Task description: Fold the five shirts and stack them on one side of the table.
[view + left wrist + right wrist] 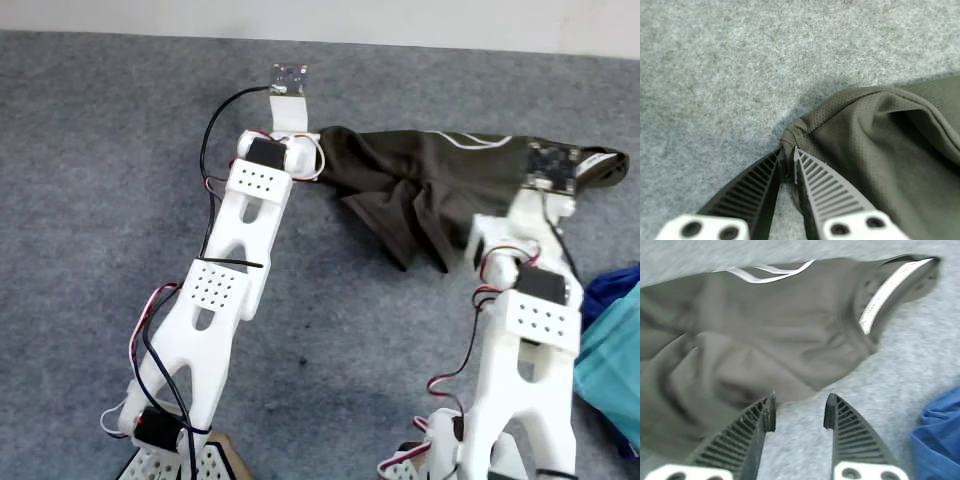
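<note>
1. At the table's (100,150) right edge, a blue shirt (940,440) and a teal shirt (615,370) are cut off.
2. The right gripper (800,415) is released, with the olive shirt (790,340) just beyond its tips.
3. Toward the far edge, the left gripper (789,160) is clenched on the shirt's opposite end. The shirt's long axis runs left to right between the arms, and its underlayers are hidden.

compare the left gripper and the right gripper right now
The left gripper is shut on an edge of the dark shirt; the right gripper is open and holds nothing. The left gripper touches the cloth; the right gripper hangs just off its edge, over the table. Both are black and ribbed.
</note>
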You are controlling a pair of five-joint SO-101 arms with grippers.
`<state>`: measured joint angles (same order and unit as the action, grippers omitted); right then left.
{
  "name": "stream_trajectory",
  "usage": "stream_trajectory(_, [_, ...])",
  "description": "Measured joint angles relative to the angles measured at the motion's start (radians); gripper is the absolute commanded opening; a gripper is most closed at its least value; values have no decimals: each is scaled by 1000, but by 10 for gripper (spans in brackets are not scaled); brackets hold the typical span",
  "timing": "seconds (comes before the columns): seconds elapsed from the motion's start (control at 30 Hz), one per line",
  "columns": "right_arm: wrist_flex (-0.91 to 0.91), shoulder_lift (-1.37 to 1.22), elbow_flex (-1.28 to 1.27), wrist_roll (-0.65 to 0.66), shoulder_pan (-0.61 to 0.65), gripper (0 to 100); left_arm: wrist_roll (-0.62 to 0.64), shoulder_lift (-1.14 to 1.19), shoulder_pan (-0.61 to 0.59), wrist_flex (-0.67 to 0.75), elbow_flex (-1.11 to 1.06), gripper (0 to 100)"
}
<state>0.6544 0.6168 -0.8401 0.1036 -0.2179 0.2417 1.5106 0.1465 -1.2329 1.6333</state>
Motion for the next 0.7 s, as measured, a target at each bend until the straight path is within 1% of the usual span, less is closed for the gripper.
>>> stream_trajectory(0.17, [-114,-147,0,-2,-92,170,0,0,0,0,0,7])
stream_trajectory(0.37, [-247,-390,17,-2,-146,170,0,0,0,0,0,7])
stream_trajectory(0.5, [-270,-529,107,-2,-160,170,0,0,0,0,0,7])
stream_trajectory(0.7, [-272,-667,216,-2,-170,170,0,0,0,0,0,7])
